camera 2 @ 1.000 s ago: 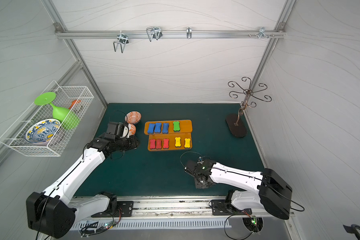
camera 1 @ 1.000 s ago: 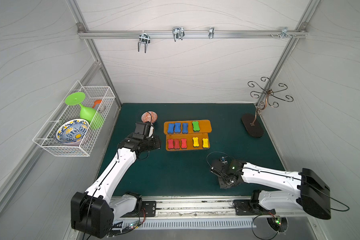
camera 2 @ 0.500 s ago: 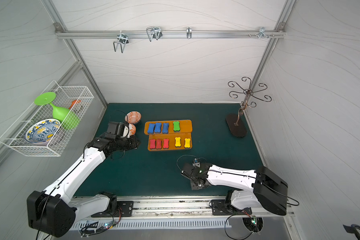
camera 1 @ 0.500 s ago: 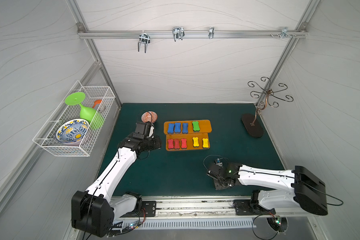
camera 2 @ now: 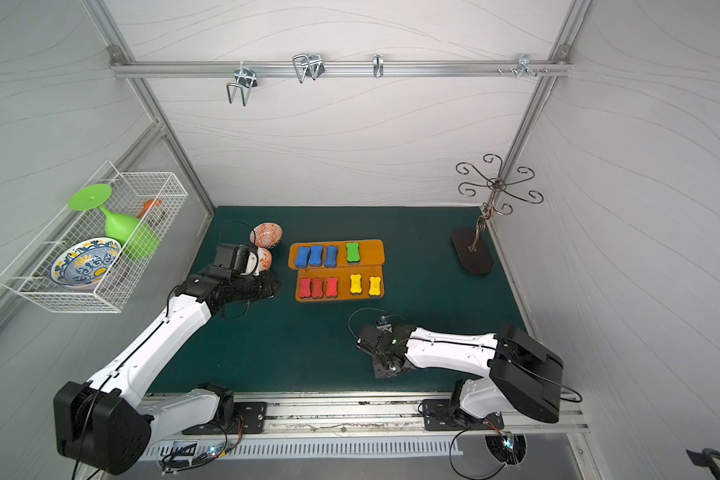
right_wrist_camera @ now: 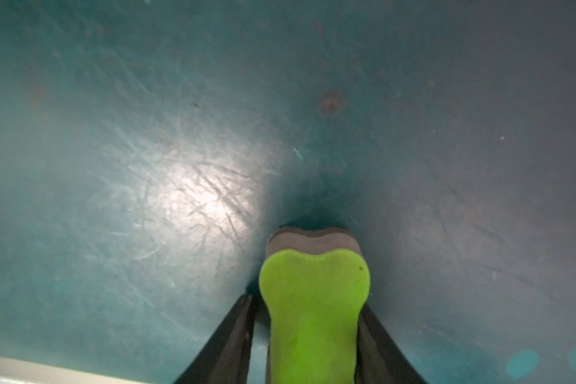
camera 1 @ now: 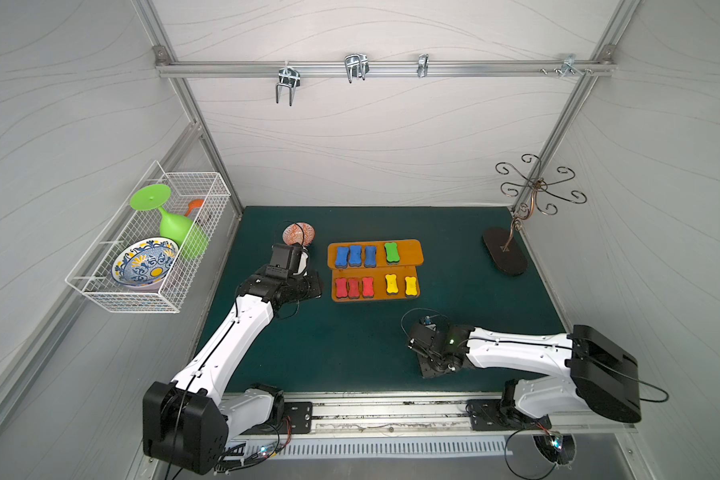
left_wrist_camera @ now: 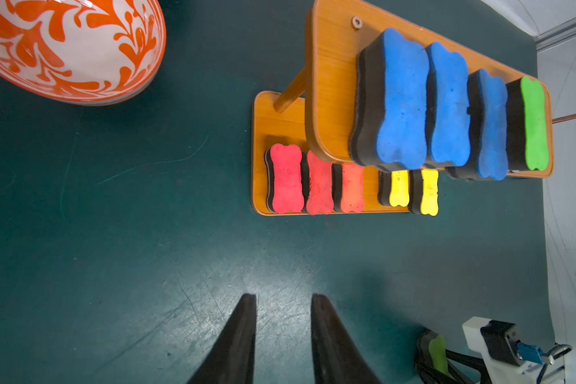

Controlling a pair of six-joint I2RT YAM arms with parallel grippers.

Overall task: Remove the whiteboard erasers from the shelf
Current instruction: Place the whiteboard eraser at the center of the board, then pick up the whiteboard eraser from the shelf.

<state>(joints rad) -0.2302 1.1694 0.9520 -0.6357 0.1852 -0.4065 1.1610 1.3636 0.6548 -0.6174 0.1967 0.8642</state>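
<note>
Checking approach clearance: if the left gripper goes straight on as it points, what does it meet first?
Probably the bare mat, just short of the lower board of the shelf; the left gripper looks angled down. The red erasers come next in line. Depth is unclear.

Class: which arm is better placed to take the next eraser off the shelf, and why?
Left, most likely. The left gripper is empty, beside the shelf, close to the red erasers. The right gripper is away from the shelf, a green eraser between its fingers.
</note>
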